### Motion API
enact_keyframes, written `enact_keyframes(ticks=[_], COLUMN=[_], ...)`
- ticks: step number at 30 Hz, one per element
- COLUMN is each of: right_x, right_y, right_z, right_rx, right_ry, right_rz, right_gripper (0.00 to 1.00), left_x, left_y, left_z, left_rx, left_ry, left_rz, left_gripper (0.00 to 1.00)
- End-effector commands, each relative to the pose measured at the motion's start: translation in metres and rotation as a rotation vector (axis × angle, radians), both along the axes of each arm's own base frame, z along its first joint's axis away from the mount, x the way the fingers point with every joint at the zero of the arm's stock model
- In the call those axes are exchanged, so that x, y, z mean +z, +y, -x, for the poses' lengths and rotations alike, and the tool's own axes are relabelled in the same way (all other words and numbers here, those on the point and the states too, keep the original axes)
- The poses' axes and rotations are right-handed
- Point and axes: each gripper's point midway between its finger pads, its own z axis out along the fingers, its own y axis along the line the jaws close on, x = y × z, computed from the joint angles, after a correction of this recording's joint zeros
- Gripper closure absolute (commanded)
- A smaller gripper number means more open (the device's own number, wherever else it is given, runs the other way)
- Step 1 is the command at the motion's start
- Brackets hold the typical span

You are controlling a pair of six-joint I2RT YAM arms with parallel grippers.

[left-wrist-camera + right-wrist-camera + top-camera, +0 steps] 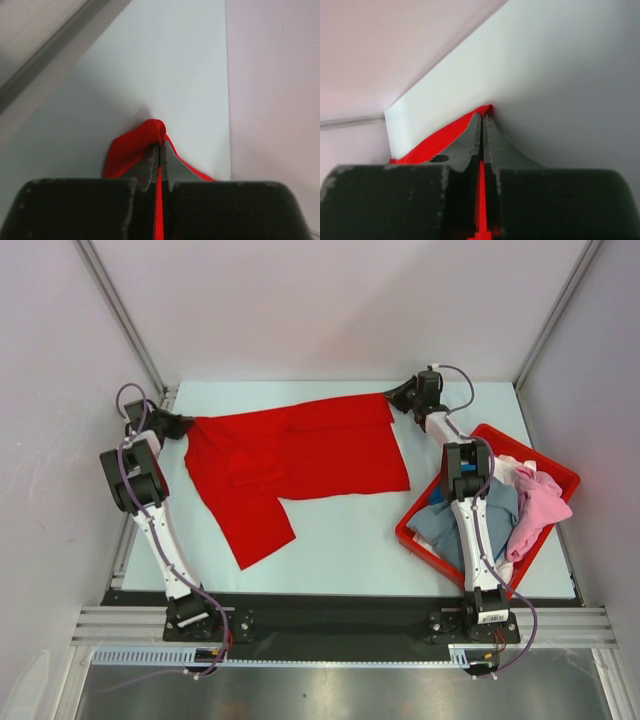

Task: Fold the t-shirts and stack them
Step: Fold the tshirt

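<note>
1. Top external view: the red t-shirt (300,455) lies spread on the pale worktop (340,540) toward its far side. Its body runs left to right, and a long flap reaches toward the near edge on the left.
2. The left claw (185,427) is pinched on the far-left corner of the red t-shirt. In the left wrist view, red cloth bunches at the fingertips and a thin red strip runs between the closed jaws.
3. The right claw (392,398) is pinched on the far-right corner of the same shirt. The right wrist view shows the jaws pressed together with red cloth sandwiched between them and trailing off to the left.
4. The left arm (150,510) rises from its base at the near left, bends at the elbow and turns its wrist rightward to the cloth. The right arm (470,530) stretches from its base over the bin to the far side, with its claw pointing left.
5. The red bin (560,472) sits at an angle on the right of the worktop. Heaped unfolded in it are a grey-blue shirt (450,522), a pink shirt (540,505) and a white shirt (507,468).
</note>
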Motion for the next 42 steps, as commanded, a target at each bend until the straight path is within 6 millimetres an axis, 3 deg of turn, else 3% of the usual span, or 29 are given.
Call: enact_keyframes(ticks=[1,4,5,7,10,11,12,13,14,15,16,17,18,19,20,22,23,24,26,27,28,30,31,33,34,36,38,40,42], right_x=[0.022,0.022,0.022,0.017,0.016,0.017,0.019,0.021,0.024,0.03,0.03,0.043,0.045,0.042,0.062,0.059,0.063,0.077,0.075,0.09,0.086,0.099,0.104,0.097,0.116,0.111,0.12,0.11,0.118], right_y=[-0.02,-0.021,-0.022,-0.021,-0.02,-0.021,-0.018,-0.016,-0.016,-0.014,-0.012,-0.013,-0.015,-0.021,-0.025,-0.041,-0.058,-0.069,-0.081,-0.082,-0.084,-0.086,-0.084,-0.073,-0.066,-0.054,-0.034,-0.003,0.024], right_z=[-0.024,-0.025,-0.025,-0.025,-0.025,-0.025,-0.025,-0.024,-0.024,-0.024,-0.022,-0.021,-0.02,-0.017,-0.015,-0.006,-0.004,-0.001,0.015,0.02,0.032,0.049,0.055,0.072,0.081,0.097,0.112,0.134,0.153], right_rx=[-0.116,-0.123,-0.124,-0.118,-0.105,-0.103,-0.096,-0.086,-0.08,-0.067,-0.05,-0.042,-0.032,-0.032,-0.028,-0.035,-0.061,-0.08,-0.083,-0.078,-0.056,-0.036,-0.023,0.031,0.048,0.104,0.156,0.256,0.336], right_ry=[-0.096,-0.106,-0.108,-0.103,-0.102,-0.105,-0.11,-0.111,-0.114,-0.126,-0.118,-0.131,-0.134,-0.104,-0.122,-0.06,-0.037,-0.029,0.054,0.05,0.096,0.127,0.131,0.148,0.123,0.137,0.137,0.157,0.148], right_rz=[-0.053,-0.055,-0.054,-0.057,-0.065,-0.071,-0.075,-0.082,-0.08,-0.074,-0.069,-0.063,-0.033,-0.016,0.002,0.073,0.096,0.126,0.164,0.187,0.223,0.252,0.265,0.33,0.353,0.376,0.364,0.306,0.246], right_gripper=[1.0,1.0,1.0,1.0,1.0,1.0,1.0,1.0,0.95,0.78,0.75,0.74,0.69,0.65,0.58,0.5,0.47,0.44,0.41,0.39,0.38,0.37,0.36,0.36,0.36,0.37,0.38,0.39,0.4], left_x=[0.025,0.018,0.026,0.014,0.023,0.028,0.03,0.033,0.042,0.047,0.051,0.045,0.064,0.064,0.058,0.088,0.075,0.103,0.095,0.099,0.116,0.113,0.128,0.115,0.115,0.104,0.095,0.088,0.078], left_y=[0.027,0.031,0.034,0.034,0.035,0.037,0.035,0.035,0.034,0.032,0.031,0.028,0.028,0.024,0.023,0.018,0.014,0.012,0.003,-0.004,-0.009,-0.024,-0.03,-0.047,-0.058,-0.083,-0.111,-0.124,-0.141], left_z=[-0.02,-0.028,-0.034,-0.039,-0.048,-0.05,-0.05,-0.049,-0.047,-0.045,-0.043,-0.036,-0.032,-0.026,-0.015,-0.002,0.012,0.02,0.042,0.047,0.054,0.069,0.075,0.094,0.1,0.118,0.135,0.144,0.154], left_rx=[0.034,0.039,0.039,0.034,0.021,0.019,0.008,0.005,-0.002,-0.015,-0.023,-0.033,-0.048,-0.057,-0.07,-0.079,-0.091,-0.087,-0.122,-0.128,-0.137,-0.183,-0.193,-0.234,-0.262,-0.306,-0.376,-0.408,-0.454], left_ry=[-0.114,-0.121,-0.139,-0.127,-0.141,-0.152,-0.15,-0.151,-0.161,-0.157,-0.155,-0.134,-0.154,-0.132,-0.103,-0.122,-0.073,-0.095,-0.041,-0.032,-0.047,-0.005,-0.016,0.04,0.023,0.04,0.037,0.043,0.055], left_rz=[-0.009,0.018,0.024,0.039,0.029,0.018,0.005,-0.007,-0.025,-0.054,-0.071,-0.074,-0.11,-0.118,-0.145,-0.195,-0.218,-0.262,-0.319,-0.353,-0.387,-0.448,-0.481,-0.47,-0.439,-0.385,-0.366,-0.374,-0.361], left_gripper=[1.0,1.0,1.0,1.0,0.99,0.94,0.71,0.62,0.55,0.43,0.39,0.38,0.37,0.37,0.37,0.38,0.4,0.45,0.47,0.47,0.48,0.46,0.46,0.46,0.47,0.48,0.48,0.43,0.41])
